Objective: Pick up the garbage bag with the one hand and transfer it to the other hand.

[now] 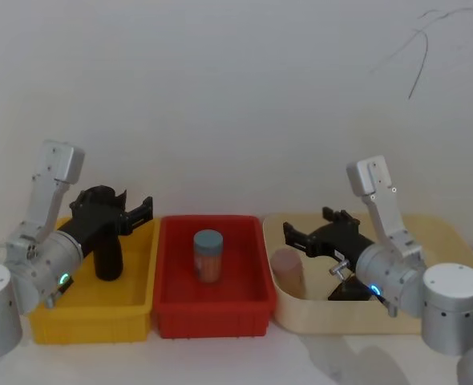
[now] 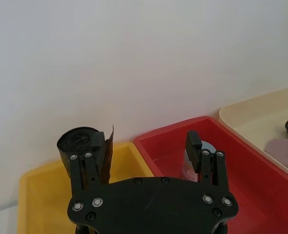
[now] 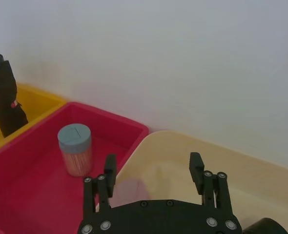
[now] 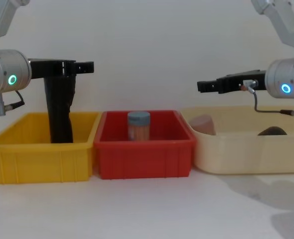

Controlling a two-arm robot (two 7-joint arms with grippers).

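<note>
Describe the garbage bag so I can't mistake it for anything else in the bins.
Of the three bins, take the yellow bin on the robot's left. The garbage bag stands upright inside it, beside the left gripper: a tall glossy black roll, unlike the short blue-lidded jar in the red bin.

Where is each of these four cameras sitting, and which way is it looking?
Head view: high up, looking down on the yellow bin, red bin and cream tray; both arms show.
Chest view: low, looking across the table; left gripper at the garbage bag, right gripper over the tray.
Left wrist view: behind its own fingers, facing the wall.
Right wrist view: behind its fingers, over the tray.
All share the lidded jar.
</note>
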